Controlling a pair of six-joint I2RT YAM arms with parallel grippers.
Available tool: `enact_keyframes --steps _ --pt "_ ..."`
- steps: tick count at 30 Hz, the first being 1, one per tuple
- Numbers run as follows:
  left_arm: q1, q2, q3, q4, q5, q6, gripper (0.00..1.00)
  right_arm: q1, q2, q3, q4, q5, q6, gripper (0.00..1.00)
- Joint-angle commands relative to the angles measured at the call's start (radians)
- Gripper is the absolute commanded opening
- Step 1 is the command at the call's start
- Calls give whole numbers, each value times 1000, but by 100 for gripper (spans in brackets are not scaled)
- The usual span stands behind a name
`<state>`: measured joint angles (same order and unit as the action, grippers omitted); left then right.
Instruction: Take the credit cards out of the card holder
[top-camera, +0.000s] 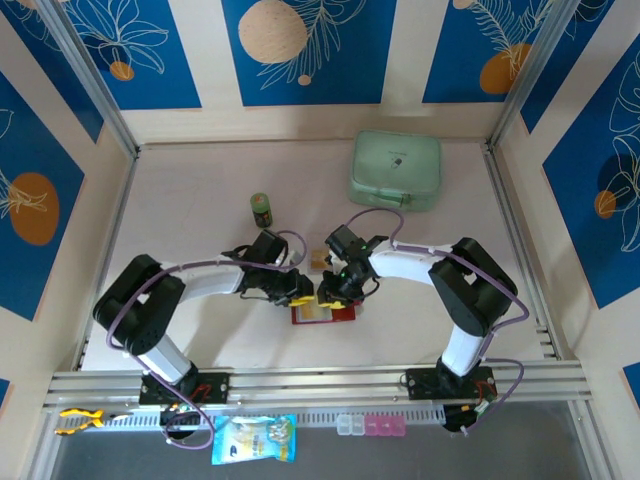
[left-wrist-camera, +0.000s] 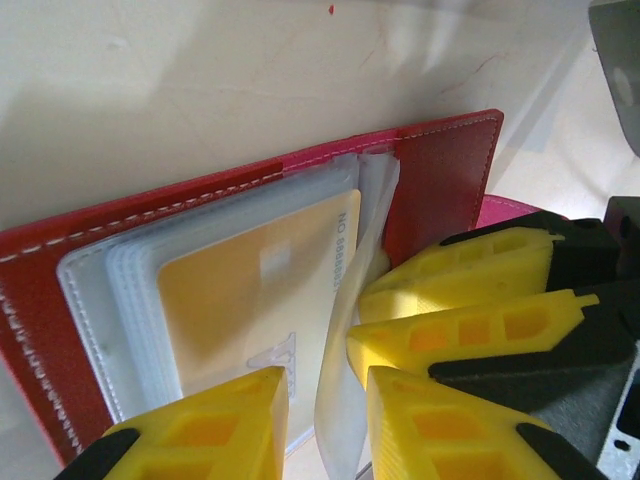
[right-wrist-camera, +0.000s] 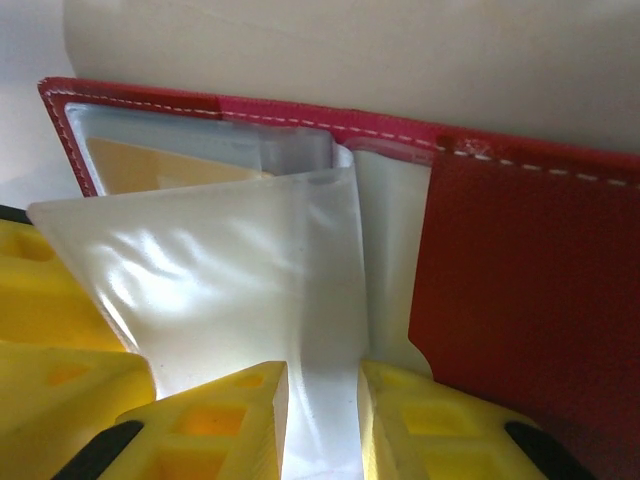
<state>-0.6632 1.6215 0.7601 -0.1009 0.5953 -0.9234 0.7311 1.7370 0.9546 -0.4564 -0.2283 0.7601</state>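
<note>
The red card holder (top-camera: 322, 313) lies open on the table between the two arms, with its clear sleeves showing. A tan-orange credit card (left-wrist-camera: 250, 290) sits inside a sleeve of the card holder (left-wrist-camera: 440, 180). My left gripper (left-wrist-camera: 325, 420) hovers over that sleeve, jaws apart, with a raised clear sleeve flap (left-wrist-camera: 345, 380) standing in the gap. My right gripper (right-wrist-camera: 322, 420) is part open around this lifted clear sleeve (right-wrist-camera: 250, 270), which stands up off the card holder (right-wrist-camera: 520, 280). The card's edge (right-wrist-camera: 140, 165) shows under the flap. From above, the left gripper (top-camera: 300, 297) and right gripper (top-camera: 333, 292) nearly touch.
A mint-green zip case (top-camera: 396, 170) lies at the back right. A small green bottle (top-camera: 261, 210) stands behind the left arm. A small tan object (top-camera: 318, 262) lies just behind the grippers. Metal rails run along the near edge.
</note>
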Motion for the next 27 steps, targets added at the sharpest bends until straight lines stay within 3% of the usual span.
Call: enact_keyframes --steps 1,9,27 --pt "-12 13 25 20 31 -13 25 -4 -36 -17 -4 -14 5 25" --pt "-12 15 34 6 29 -15 20 -4 -59 -24 -4 -3 7 25" --pt "-60 87 195 -92 22 11 18 -76 -287 -106 -42 61 7 26"
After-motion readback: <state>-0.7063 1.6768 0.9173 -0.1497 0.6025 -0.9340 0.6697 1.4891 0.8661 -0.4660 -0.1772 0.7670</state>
